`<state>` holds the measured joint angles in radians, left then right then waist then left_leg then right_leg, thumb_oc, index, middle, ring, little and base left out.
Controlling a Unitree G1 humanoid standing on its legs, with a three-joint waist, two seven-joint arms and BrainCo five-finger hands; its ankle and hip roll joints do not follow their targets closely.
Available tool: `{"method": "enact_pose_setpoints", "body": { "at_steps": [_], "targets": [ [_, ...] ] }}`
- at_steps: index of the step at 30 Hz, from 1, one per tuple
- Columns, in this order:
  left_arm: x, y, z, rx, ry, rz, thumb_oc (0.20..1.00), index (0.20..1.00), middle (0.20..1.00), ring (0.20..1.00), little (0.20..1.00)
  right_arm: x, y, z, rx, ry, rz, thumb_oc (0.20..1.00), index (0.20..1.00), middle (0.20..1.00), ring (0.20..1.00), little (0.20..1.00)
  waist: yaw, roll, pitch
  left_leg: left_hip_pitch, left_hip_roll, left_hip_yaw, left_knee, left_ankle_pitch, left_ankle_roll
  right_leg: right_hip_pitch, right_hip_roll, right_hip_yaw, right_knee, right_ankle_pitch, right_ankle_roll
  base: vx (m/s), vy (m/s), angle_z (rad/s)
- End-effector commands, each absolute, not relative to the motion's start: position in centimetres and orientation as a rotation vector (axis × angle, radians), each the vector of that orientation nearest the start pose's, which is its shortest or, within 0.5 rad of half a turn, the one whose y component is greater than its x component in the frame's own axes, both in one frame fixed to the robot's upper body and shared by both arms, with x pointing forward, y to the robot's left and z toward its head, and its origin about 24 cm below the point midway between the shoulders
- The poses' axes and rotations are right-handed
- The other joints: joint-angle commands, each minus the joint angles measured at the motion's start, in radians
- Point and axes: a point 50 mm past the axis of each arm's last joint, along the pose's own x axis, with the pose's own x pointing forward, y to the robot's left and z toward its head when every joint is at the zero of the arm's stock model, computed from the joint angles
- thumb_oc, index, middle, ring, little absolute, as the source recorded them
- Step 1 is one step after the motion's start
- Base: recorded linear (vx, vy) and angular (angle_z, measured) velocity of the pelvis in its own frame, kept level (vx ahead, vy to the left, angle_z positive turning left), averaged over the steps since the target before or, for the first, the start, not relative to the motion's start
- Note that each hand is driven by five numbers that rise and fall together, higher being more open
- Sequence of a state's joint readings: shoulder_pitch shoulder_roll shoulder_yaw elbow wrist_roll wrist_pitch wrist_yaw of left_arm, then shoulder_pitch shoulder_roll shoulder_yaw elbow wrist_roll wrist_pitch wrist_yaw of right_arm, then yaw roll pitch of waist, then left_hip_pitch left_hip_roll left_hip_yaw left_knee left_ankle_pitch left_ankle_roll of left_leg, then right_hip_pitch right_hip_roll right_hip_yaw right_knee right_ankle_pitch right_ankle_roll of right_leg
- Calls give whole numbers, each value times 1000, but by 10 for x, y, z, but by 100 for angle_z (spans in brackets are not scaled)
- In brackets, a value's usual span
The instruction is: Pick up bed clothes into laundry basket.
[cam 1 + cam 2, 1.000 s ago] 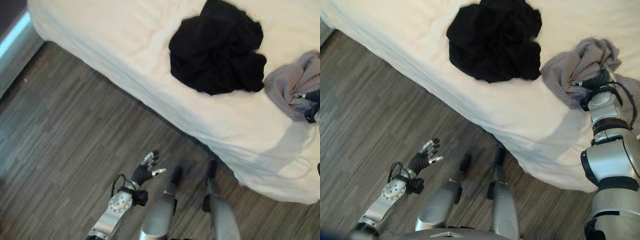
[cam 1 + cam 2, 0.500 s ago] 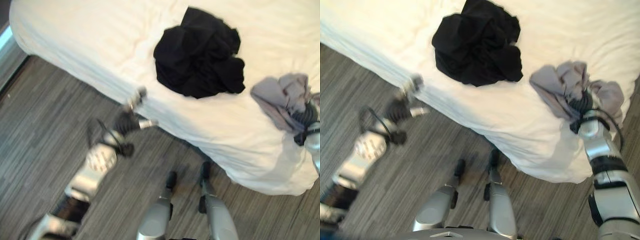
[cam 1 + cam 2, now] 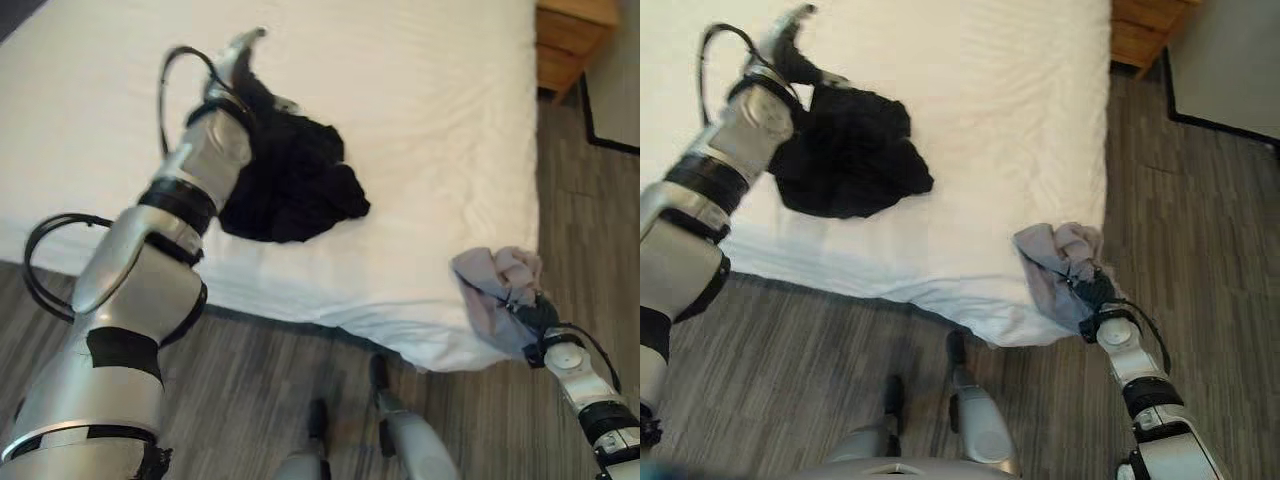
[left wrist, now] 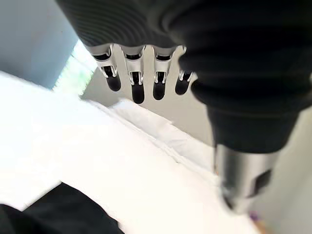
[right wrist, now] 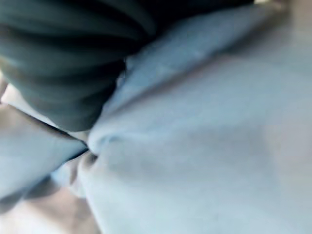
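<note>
A crumpled black garment (image 3: 295, 185) lies on the white bed (image 3: 420, 120). My left hand (image 3: 240, 52) reaches over the pile's far edge with its fingers (image 4: 137, 90) straight and open, holding nothing; the black cloth (image 4: 58, 209) shows below them in the left wrist view. A bunched grey garment (image 3: 495, 290) hangs at the bed's near right corner. My right hand (image 3: 540, 318) is shut on it from below, at the mattress edge. In the right wrist view the grey cloth (image 5: 195, 146) lies pressed against the hand's dark cover.
A wooden nightstand (image 3: 575, 35) stands past the bed's far right corner. A dark-edged mat (image 3: 1230, 60) lies on the grey wood-look floor (image 3: 1200, 220) to the right. Bare floor runs along the bed's near side.
The camera has swung right. My left arm rose from beside the bed to over the black pile. The grey garment has been dragged away from the black pile to the bed's corner.
</note>
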<state>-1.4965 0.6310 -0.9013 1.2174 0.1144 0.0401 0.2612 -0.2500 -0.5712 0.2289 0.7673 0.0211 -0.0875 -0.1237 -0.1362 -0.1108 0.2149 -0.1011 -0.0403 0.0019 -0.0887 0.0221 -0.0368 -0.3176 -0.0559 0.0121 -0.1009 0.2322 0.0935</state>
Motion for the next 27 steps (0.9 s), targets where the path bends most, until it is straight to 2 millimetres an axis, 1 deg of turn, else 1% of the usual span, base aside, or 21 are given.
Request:
{"method": "enact_pose_setpoints", "body": {
  "at_steps": [1,2,3,4,5,6,7,8,10,11,13,15,16,17,18,19,20,22,24,26,27],
  "targets": [
    [399,256,364,1523,-220,652,1000,1000,1000,1000,1000,219,-281,-68,-634,678,26,200,200,200,200,200,-15,32,77,-57,64,3,1,33,-30,74,-28,-16,14,-80,73,13,3,-23],
    [398,263,360,1648,-139,669,1000,1000,1000,1000,1000,215,-282,-69,-633,678,27,200,200,200,200,200,-25,26,78,-56,66,12,1,29,-30,70,-24,-9,14,-79,75,17,7,-25],
    [400,264,356,1664,-111,647,1000,1000,1000,1000,1000,214,-283,-70,-632,683,24,200,200,200,200,200,-24,27,80,-55,66,12,1,28,-30,69,-24,-9,14,-79,75,20,10,-23],
    [403,264,347,1683,-67,612,1000,1000,1000,1000,1000,212,-284,-73,-634,700,26,200,200,200,200,200,-23,28,82,-55,66,12,1,27,-30,70,-26,-10,14,-80,76,12,6,-20],
    [403,264,347,1683,-66,612,1000,1000,1000,1000,1000,212,-284,-73,-634,700,26,200,200,200,200,200,-23,28,82,-54,66,11,1,27,-30,70,-26,-10,14,-80,76,21,8,-11],
    [408,257,332,1682,-31,561,1000,1000,1000,1000,1000,210,-282,-75,-643,714,40,200,200,200,200,200,-20,31,87,-51,65,10,1,25,-29,74,-27,-13,14,-84,75,15,6,-8],
    [408,257,332,1682,-31,560,1000,1000,1000,1000,1000,210,-282,-75,-643,715,40,200,200,200,200,200,-20,32,87,-50,65,10,1,25,-29,74,-27,-13,14,-84,75,20,5,-5],
    [411,257,321,1630,-13,524,1000,1000,1000,1000,1000,210,-281,-76,-640,715,43,200,200,200,200,200,-17,33,90,-49,64,8,1,25,-29,77,-29,-16,14,-86,74,10,-7,-7],
    [415,249,312,1588,-18,496,1000,1000,1000,1000,1000,214,-275,-75,-640,698,60,200,200,200,200,200,-14,34,95,-49,63,4,1,25,-28,80,-31,-19,14,-88,72,0,-18,-7],
    [418,240,305,1543,-44,469,1000,1000,1000,1000,1000,222,-268,-71,-642,663,77,200,200,200,200,200,-11,30,103,-56,62,0,1,27,-29,75,-32,-21,14,-86,72,0,0,0],
    [419,239,299,1484,-56,462,1000,1000,1000,1000,1000,229,-262,-67,-646,630,90,200,200,200,200,200,-10,23,117,-71,64,-6,1,33,-30,61,-32,-24,14,-80,71,-43,-38,2],
    [420,237,294,1517,-51,456,1000,1000,1000,1000,1000,238,-254,-59,-641,574,108,200,200,200,200,200,-15,9,134,-92,67,-9,1,41,-32,42,-30,-27,14,-71,71,-35,-41,7],
    [420,237,294,1517,-51,456,1000,1000,1000,1000,1000,238,-253,-59,-641,574,109,200,200,200,200,200,-16,9,133,-93,67,-10,1,41,-32,41,-31,-27,14,-71,71,-48,-62,6],
    [420,244,280,1541,31,430,1000,1000,1000,1000,1000,241,-247,-57,-647,550,129,200,200,200,200,200,-20,-11,148,-118,69,-10,1,48,-36,19,-26,-31,14,-59,72,-34,-56,3],
    [419,248,271,1559,89,409,1000,1000,1000,1000,1000,241,-244,-58,-647,550,144,200,200,200,200,200,-24,-20,154,-125,72,-6,1,50,-38,11,-23,-32,14,-56,72,-33,-56,-2],
    [419,248,271,1560,89,409,1000,1000,1000,1000,1000,241,-243,-58,-646,550,144,200,200,200,200,200,-24,-20,152,-127,72,-6,1,50,-38,10,-23,-32,14,-56,72,-29,-30,-1],
    [417,262,250,1570,219,377,1000,1000,1000,1000,1000,237,-239,-65,-642,576,165,200,200,200,200,200,-30,-39,164,-146,77,2,1,53,-42,-11,-17,-30,14,-51,75,-28,-21,-4],
    [413,269,224,1577,342,319,1000,1000,1000,1000,1000,233,-234,-69,-637,593,185,200,200,200,200,200,-35,-53,169,-155,80,9,1,54,-42,-24,-12,-25,14,-47,76,-11,-17,-6],
    [411,274,215,1570,388,300,1000,1000,1000,1000,1000,225,-235,-77,-635,636,193,200,200,200,200,200,-36,-58,171,-155,81,13,1,53,-42,-28,-8,-21,14,-46,77,16,-1,-9],
    [411,271,203,1587,434,249,1000,1000,1000,1000,1000,216,-238,-83,-634,672,202,200,200,200,200,200,-40,-63,173,-150,82,16,1,51,-41,-26,-6,-15,14,-48,76,20,-3,-10],
    [413,264,204,1600,417,239,1000,1000,1000,1000,1000,212,-239,-86,-635,688,208,200,200,200,200,200,-43,-66,174,-145,82,21,1,48,-40,-23,-5,-12,14,-49,75,0,0,0]
  ]
}}
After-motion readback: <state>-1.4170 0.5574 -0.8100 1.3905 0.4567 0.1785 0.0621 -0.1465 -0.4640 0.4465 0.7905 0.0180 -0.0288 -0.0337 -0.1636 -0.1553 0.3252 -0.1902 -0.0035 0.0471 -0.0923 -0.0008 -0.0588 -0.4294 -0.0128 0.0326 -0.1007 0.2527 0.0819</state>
